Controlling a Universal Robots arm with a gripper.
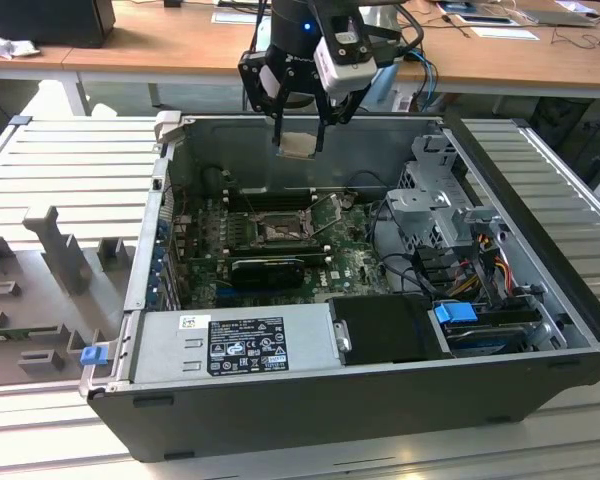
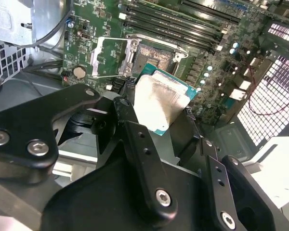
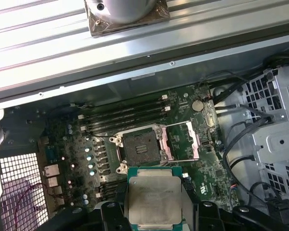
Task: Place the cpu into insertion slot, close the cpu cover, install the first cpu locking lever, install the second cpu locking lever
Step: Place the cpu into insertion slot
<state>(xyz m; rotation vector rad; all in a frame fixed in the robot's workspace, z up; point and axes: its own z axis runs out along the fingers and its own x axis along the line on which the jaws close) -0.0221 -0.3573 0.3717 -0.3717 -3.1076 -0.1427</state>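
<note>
I worked in a robotics lab with an office feel. An open computer case (image 1: pixel 310 400) lay on a ribbed metal bench (image 1: pixel 70 160), its motherboard (image 1: pixel 280 235) bare. Beside the case, on the exterior view's left, stood grey part fixtures (image 1: pixel 65 250). Behind the case ran wooden benches (image 1: pixel 160 45) strewn with papers (image 1: pixel 505 32). Above the case hung my claw (image 1: pixel 298 150), gripping the cpu (image 1: pixel 299 143).

We find the cpu (image 1: pixel 298 145), a pale silvery square chip with a green edge, raised well above the motherboard and not seated. The black insertion slot (image 3: pixel 140 147) lies bare. The cpu cover (image 3: pixel 183 142), a thin metal frame, stands swung open just beside it.
</note>
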